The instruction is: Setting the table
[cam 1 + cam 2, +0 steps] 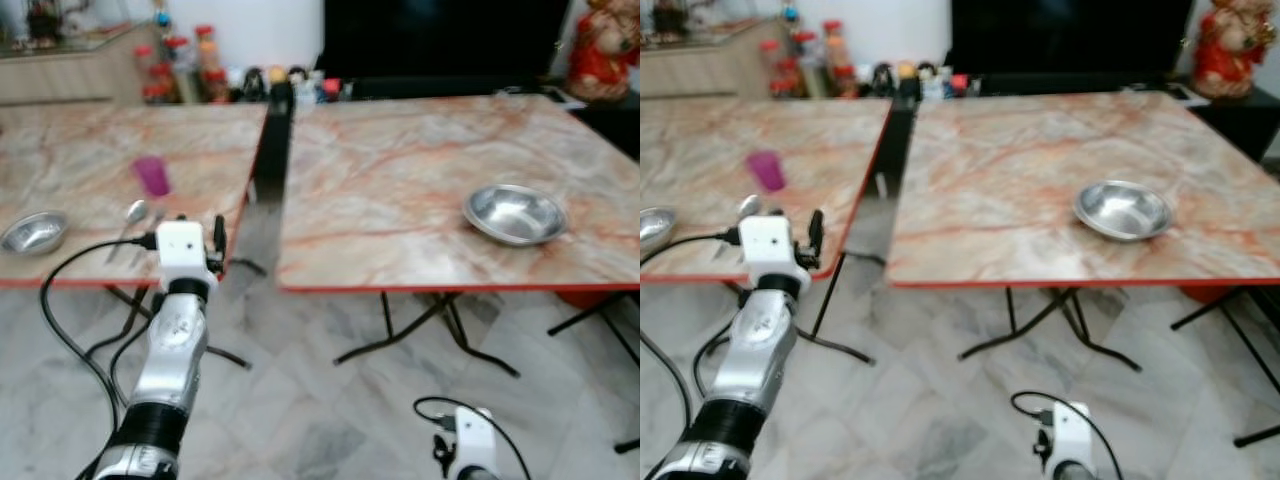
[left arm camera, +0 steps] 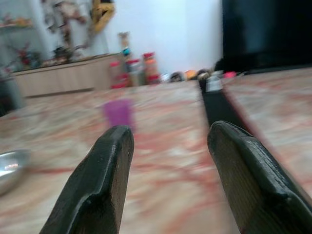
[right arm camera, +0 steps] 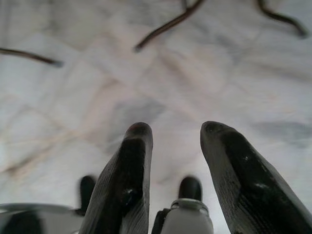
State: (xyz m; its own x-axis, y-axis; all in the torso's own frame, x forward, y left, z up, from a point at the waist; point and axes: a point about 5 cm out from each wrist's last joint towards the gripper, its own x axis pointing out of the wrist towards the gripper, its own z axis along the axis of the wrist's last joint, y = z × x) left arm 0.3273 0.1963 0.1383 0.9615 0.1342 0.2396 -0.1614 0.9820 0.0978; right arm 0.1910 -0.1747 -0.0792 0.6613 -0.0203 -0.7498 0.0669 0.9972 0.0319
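Observation:
A purple cup (image 1: 152, 176) stands on the left marble-patterned table (image 1: 80, 140), with a spoon (image 1: 135, 212) and a small steel bowl (image 1: 35, 232) nearer the front edge. A larger steel bowl (image 1: 515, 214) sits near the front right of the right table (image 1: 400, 180). My left gripper (image 2: 170, 129) is held up at the left table's front edge, open and empty, pointing across the top toward the purple cup (image 2: 118, 113). My right gripper (image 3: 175, 127) hangs low and open over the floor.
A narrow gap with a dark upright object (image 1: 272, 140) separates the two tables. Jars and bottles (image 1: 190, 70) line the back, beside a black screen (image 1: 440, 40) and a red figure (image 1: 605, 50). Folding legs (image 1: 430, 320) stand under the right table on the marble floor.

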